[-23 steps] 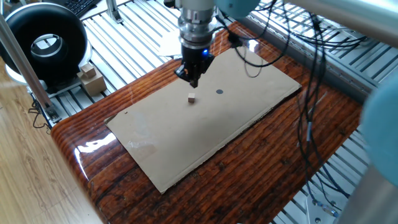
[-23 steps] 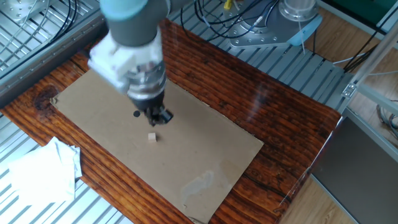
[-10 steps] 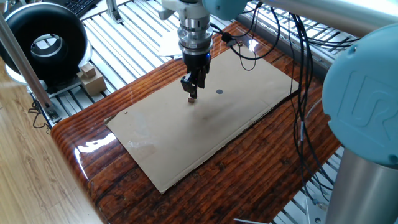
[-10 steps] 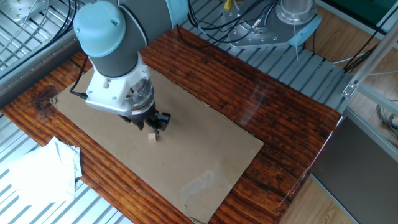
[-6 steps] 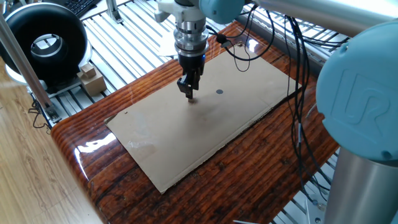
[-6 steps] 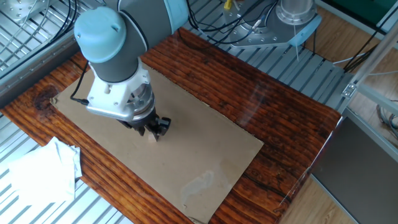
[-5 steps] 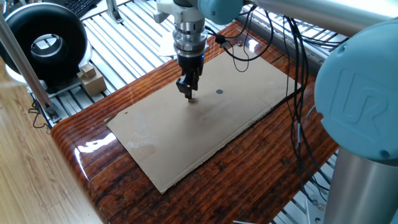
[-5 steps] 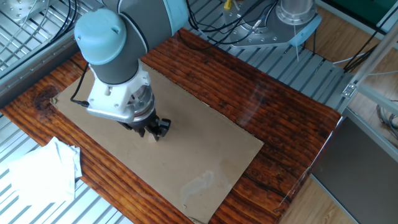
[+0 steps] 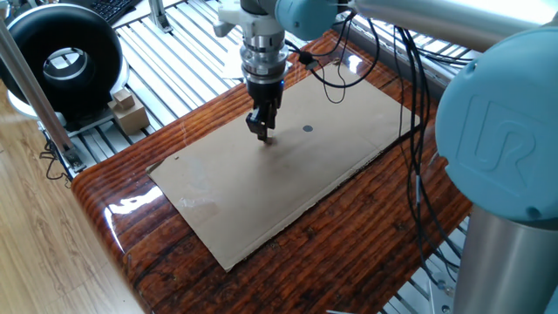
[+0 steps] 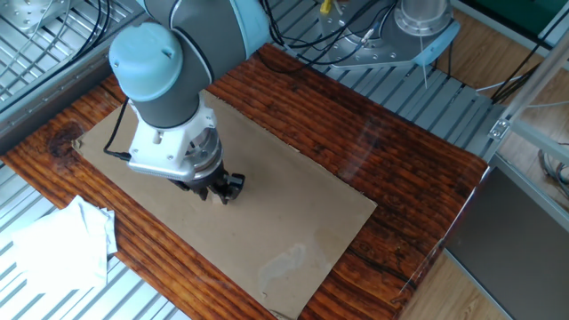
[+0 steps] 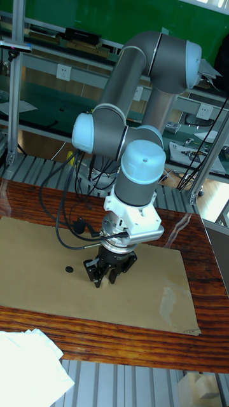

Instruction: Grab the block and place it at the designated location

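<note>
My gripper (image 9: 263,135) (image 10: 219,195) (image 11: 104,280) stands low on the flat tan cardboard sheet (image 9: 261,205) (image 10: 302,218) (image 11: 38,254), fingertips at the sheet's surface. In the tall fixed view its fingers show a small gap, so it looks open. The block shows between the fingertips in the tall fixed view. The designated location, a small dark dot (image 9: 307,129) (image 11: 69,269), lies a short way off to the side of the gripper. In the other fixed view the arm covers the dot.
The cardboard lies on a glossy wooden table (image 9: 366,235). White crumpled paper (image 10: 58,244) (image 11: 28,372) sits off one corner. A black round device (image 9: 65,61) and small cardboard boxes (image 9: 129,112) stand beyond the table's end. Cables (image 9: 418,131) hang over the far side.
The gripper came over the block and sank down onto it. The block, which showed beside the fingertips before, is now partly hidden. The cardboard and dot have not moved.
</note>
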Robot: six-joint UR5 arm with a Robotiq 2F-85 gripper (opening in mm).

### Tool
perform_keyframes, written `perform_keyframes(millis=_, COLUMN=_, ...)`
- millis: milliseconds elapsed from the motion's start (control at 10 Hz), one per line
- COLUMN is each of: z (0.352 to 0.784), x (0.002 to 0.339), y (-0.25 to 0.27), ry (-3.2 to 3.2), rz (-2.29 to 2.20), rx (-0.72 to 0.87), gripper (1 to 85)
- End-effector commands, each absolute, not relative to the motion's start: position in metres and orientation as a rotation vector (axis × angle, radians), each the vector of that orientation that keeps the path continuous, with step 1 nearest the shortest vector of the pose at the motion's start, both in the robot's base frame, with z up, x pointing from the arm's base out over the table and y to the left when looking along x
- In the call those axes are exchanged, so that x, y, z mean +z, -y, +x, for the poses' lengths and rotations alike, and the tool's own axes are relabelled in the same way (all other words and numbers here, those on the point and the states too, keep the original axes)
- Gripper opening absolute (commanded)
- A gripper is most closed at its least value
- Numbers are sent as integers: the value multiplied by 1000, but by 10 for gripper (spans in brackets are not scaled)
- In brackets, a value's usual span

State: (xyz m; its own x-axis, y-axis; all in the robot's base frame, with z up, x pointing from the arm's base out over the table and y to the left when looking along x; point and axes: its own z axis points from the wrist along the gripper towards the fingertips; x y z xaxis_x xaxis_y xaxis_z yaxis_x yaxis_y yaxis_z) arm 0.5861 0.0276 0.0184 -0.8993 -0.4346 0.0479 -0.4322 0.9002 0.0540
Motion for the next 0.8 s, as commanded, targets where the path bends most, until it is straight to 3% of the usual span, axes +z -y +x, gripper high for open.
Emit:
perform_keyframes(millis=0, z=582, x=12, y=-31, ry=3000, rz=698, rx=-77, gripper=410)
perform_keyframes(millis=700, z=569, x=11, y=-25, ry=2971, rz=678, rx=-52, gripper=317)
